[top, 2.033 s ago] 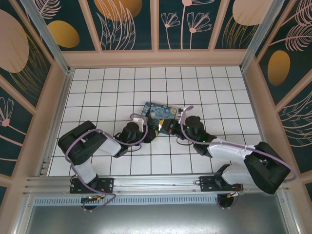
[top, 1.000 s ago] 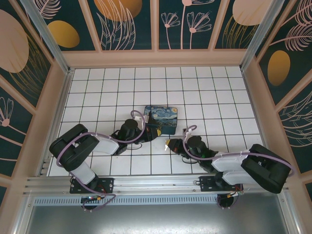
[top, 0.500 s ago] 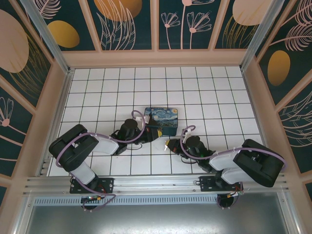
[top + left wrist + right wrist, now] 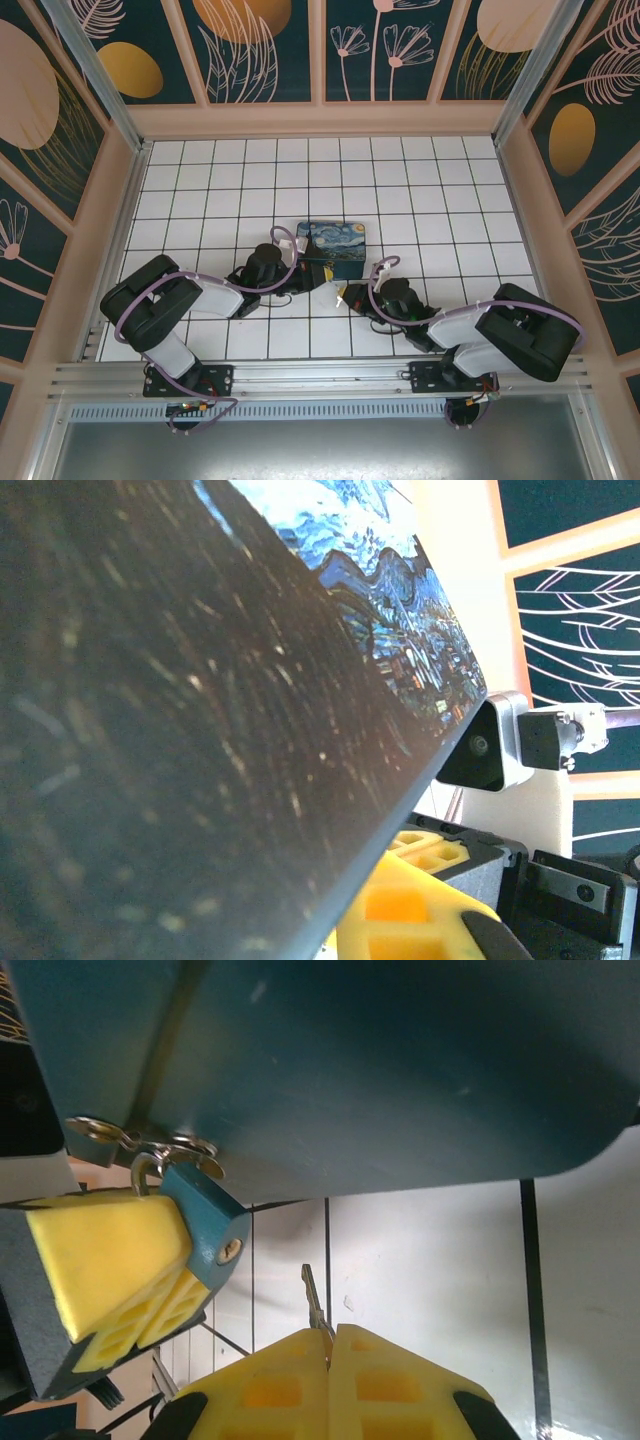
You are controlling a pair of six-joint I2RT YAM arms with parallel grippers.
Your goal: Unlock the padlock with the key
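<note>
**Getting the key into the little hole**

I am at the step where the key (image 4: 313,1300) has to go into the padlock (image 4: 203,1222). My right gripper (image 4: 330,1345) is squeezed tight on the key. Only the thin metal end pokes out between its yellow fingers (image 4: 400,1380). My left gripper (image 4: 315,272) is closed small on the padlock, and one of its yellow pads (image 4: 105,1255) presses on the lock's side.

The padlock hangs on the side of the starry-night box (image 4: 380,1070) that faces the arms, near the middle of that side. Its silver hoop (image 4: 143,1173) goes through the metal latch (image 4: 110,1132) on the box. The key is just in front of the box, near the padlock but not touching it.

To do this well, I think I must go slowly. The keyhole (image 4: 231,1250) looks down and away from the box. The key's tip points at the box, a bit to the side of the hole. So I should turn the key until it points right at the hole, then slide it in straight. If I push crooked, the tip may bump the lock and make it swing. The left gripper should hold the lock steady while I push and twist.

The padlock is small, with a dark blue-green body and a silvery keyhole in its bottom end. I cannot tell if the hoop is clicked shut. The key is not in, so I judge the lock is not open yet.
</note>
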